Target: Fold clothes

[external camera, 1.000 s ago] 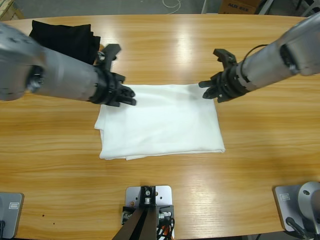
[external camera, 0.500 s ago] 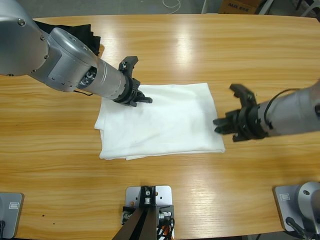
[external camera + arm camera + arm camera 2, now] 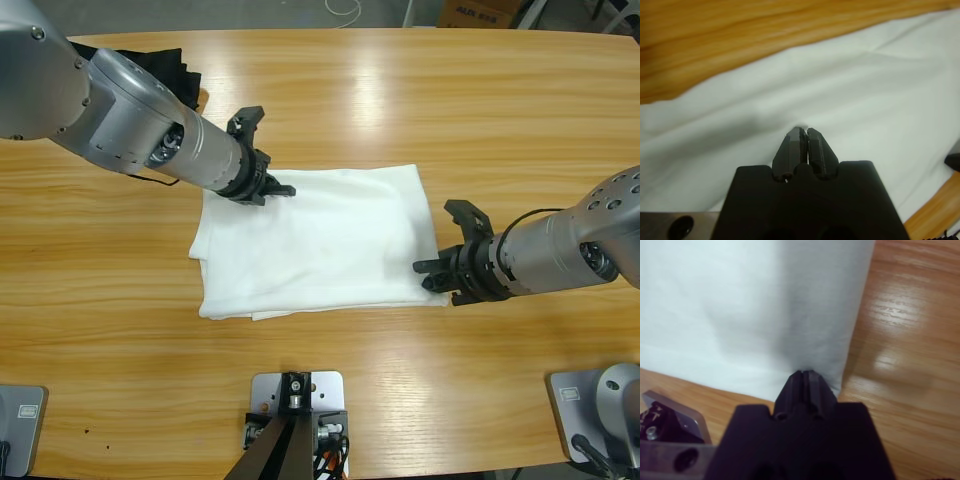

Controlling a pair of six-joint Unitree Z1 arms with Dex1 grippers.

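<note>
Cloth fills the middle of the wooden table: the white T-shirt lies folded into a rough rectangle, flat, with a few layered edges showing along its 9 o'clock side and at its 7 o'clock corner. No print or label shows on the upper face.

At the shirt's 11 o'clock corner sits the left tool, reaching in from the 9 o'clock edge of the high view on a thick silver arm. In the left wrist view the left tool has its two black jaws pressed together, their tips down on the white fabric, which puckers slightly right at the tips. Whether a pinch of cloth sits between them I cannot tell for sure, though the jaws are closed on the fabric's surface.

At the shirt's 4 o'clock corner is the right tool, coming in from the 3 o'clock edge. The right wrist view shows the right tool with its jaws together too, their tips at the very edge of the T-shirt near its corner, bare wood just beside them.

Behind the left arm, at the table's 10 o'clock corner, lies a black folded garment, well apart from the shirt and partly hidden by the arm.
</note>
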